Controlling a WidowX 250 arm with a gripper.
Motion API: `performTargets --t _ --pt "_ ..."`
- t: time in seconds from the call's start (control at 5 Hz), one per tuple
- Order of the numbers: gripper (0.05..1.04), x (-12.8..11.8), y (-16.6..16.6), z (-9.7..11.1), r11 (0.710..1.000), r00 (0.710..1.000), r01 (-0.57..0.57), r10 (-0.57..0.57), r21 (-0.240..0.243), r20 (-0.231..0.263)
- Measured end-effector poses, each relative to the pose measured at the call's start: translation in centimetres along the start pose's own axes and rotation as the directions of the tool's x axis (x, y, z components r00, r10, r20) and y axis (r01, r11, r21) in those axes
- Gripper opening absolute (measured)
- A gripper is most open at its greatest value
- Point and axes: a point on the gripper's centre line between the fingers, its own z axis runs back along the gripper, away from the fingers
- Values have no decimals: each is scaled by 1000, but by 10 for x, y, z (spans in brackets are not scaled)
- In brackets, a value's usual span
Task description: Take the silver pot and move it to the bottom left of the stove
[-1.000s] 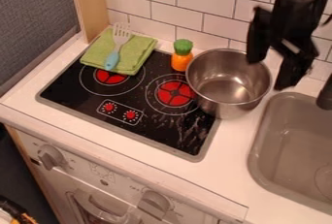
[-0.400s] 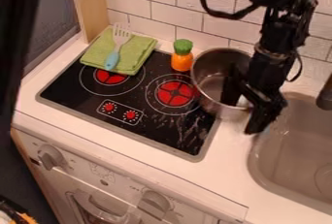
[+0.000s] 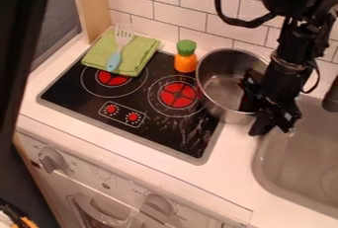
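Camera view: the arm (image 3: 287,57) slants down from upper right, jaws (image 3: 253,119) clamped on the silver pot (image 3: 216,81); orange-and-green toy (image 3: 186,58) just beside it.

soft, fairly bright light falls across the counter (image 3: 228,177), with highlights inside the pot (image 3: 221,86).

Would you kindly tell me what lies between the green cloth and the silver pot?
In the camera view, a green-topped orange toy stands between them.
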Motion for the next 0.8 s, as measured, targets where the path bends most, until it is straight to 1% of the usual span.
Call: performTargets --t 0.2,0.4,0.6,0.8 --pt "174 -1 0 14 1000 999 10 -11 19 54" --pt "85 -6 -1 32 999 992 11 -15 32 123" --pt "81 -21 4 64 998 975 -19 3 68 221" --pt "81 -64 18 80 988 968 -112 85 104 235"
